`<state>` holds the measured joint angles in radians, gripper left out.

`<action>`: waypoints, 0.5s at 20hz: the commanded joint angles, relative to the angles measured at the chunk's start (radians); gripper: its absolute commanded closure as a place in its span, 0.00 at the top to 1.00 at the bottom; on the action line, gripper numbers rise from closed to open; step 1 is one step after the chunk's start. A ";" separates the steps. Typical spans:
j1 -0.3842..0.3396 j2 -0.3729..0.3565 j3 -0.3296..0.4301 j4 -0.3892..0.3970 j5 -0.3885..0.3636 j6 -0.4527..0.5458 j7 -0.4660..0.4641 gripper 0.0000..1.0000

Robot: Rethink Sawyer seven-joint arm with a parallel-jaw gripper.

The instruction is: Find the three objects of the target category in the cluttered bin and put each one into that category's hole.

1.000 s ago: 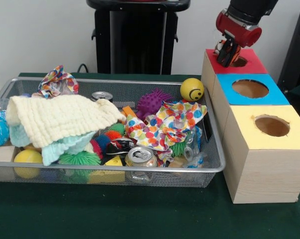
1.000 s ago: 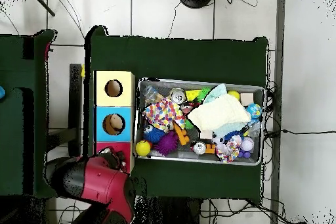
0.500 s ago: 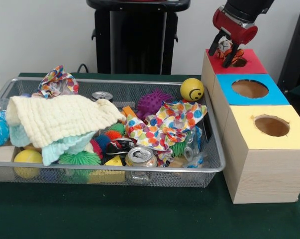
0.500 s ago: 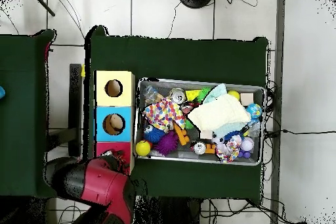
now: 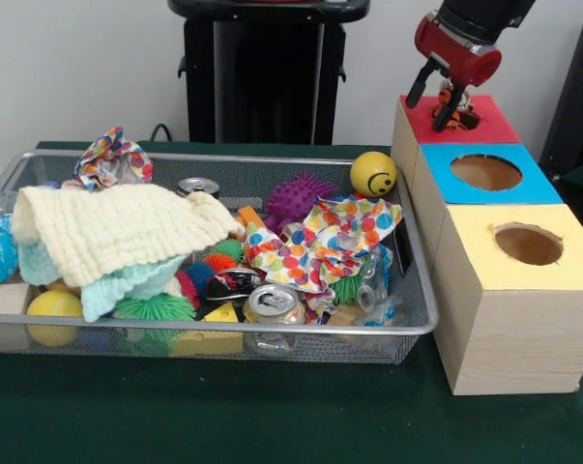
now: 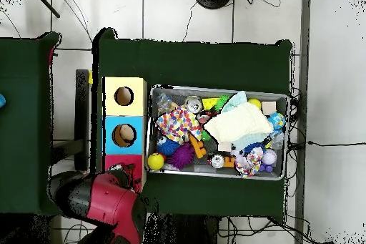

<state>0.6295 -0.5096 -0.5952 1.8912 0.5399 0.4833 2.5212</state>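
Front view: orange toy [image 5: 452, 95] between spread claw [image 5: 432, 99] fingers.

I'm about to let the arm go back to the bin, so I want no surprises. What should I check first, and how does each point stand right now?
1. Gripper open: ok, it is spread above the red box.
2. Orange item let go: cannot tell; it sits between the gripper's tips at the hole.
3. Item fully inside the hole: not ok, it shows above the top.
4. Blue box hole clear: ok.
5. Wire bin beside the boxes, contents reachable: ok.
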 commanded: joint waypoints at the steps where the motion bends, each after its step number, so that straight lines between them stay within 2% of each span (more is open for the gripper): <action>1: -0.043 0.120 0.084 -0.046 0.071 -0.062 0.280 1.00; 10: -0.052 0.097 0.097 -0.034 0.101 -0.061 0.292 1.00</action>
<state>0.6298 -0.5086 -0.5958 1.8928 0.5592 0.4828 2.5212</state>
